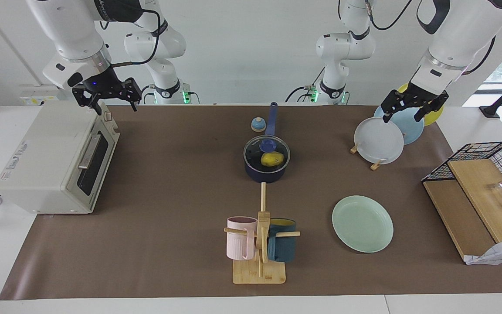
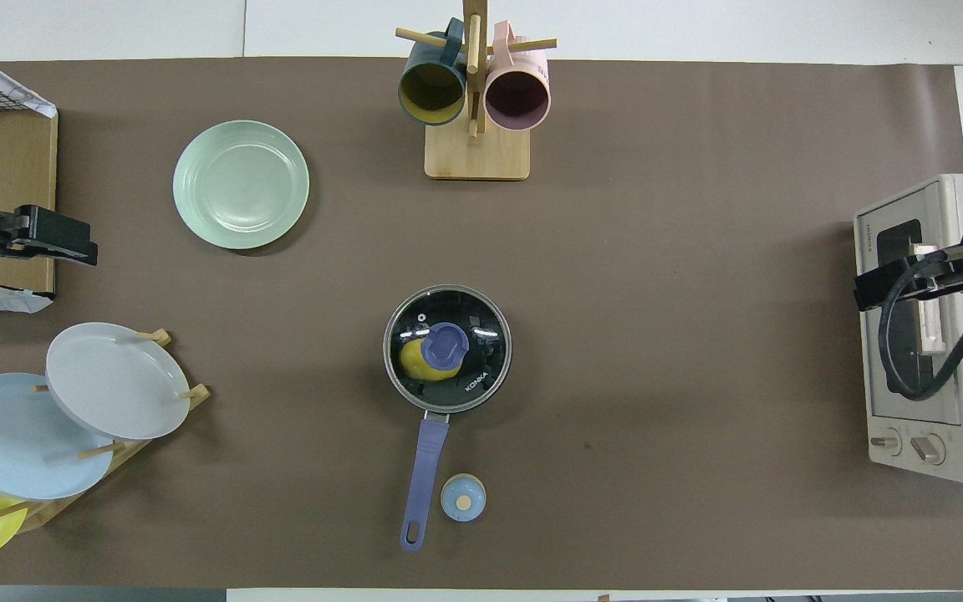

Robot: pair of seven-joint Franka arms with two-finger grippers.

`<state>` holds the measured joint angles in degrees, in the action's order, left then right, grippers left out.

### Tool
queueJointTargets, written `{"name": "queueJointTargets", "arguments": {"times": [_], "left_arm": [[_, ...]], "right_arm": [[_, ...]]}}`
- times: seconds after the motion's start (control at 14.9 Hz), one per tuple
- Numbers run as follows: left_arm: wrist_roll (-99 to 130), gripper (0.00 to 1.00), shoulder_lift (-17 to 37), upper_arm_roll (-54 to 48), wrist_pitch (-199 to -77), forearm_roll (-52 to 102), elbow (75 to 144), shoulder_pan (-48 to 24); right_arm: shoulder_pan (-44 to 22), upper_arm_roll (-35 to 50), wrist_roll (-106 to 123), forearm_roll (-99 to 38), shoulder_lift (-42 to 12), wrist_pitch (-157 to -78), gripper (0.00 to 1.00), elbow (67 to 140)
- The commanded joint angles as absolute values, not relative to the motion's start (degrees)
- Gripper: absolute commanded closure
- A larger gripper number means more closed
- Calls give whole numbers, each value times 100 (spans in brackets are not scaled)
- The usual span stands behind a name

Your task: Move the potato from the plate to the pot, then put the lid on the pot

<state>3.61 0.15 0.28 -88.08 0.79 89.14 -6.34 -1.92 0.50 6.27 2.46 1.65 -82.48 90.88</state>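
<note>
The dark navy pot (image 1: 266, 171) stands mid-table with its long blue handle (image 2: 423, 472) pointing toward the robots. The glass lid (image 1: 251, 150) with its blue knob (image 2: 445, 345) rests on the pot. The yellow potato (image 1: 273, 159) lies inside the pot under the lid and also shows in the overhead view (image 2: 413, 358). The mint-green plate (image 1: 362, 223) lies bare, farther from the robots, toward the left arm's end. My left gripper (image 1: 408, 115) is open and empty, raised near the upright plates. My right gripper (image 1: 116, 104) is open and empty, raised over the toaster oven.
A toaster oven (image 1: 55, 161) stands at the right arm's end. A wooden mug rack (image 1: 259, 244) holds a pink and a teal mug, farther than the pot. A small bell (image 1: 258, 124) sits beside the pot handle. Upright plates (image 1: 379, 140) and a wire basket (image 1: 490, 161) are at the left arm's end.
</note>
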Motion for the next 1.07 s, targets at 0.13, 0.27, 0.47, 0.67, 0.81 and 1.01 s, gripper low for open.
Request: {"name": "queueJointTargets", "arguments": {"times": [0.13, 0.27, 0.47, 0.67, 0.81, 1.01], "left_arm": [[431, 0, -79, 26, -8771, 44, 8982, -624], [431, 0, -79, 26, -8771, 44, 8982, -624], [431, 0, -79, 26, -8771, 44, 8982, -624], [422, 0, -79, 26, -8771, 44, 8982, -624], [422, 0, -88, 26, -8771, 44, 8982, -624], [431, 0, -79, 26, -8763, 44, 8982, -624]], "right_arm": [[-185, 26, 668, 70, 316, -8314, 0, 9237], [-149, -122, 668, 70, 334, -8270, 0, 9237], [-141, -193, 642, 62, 325, -8227, 0, 9238], [-149, -246, 624, 62, 369, -8112, 0, 9194], [-141, -246, 615, 79, 378, -8130, 0, 9193], [-97, -246, 580, 88, 440, -8139, 0, 9272]]}}
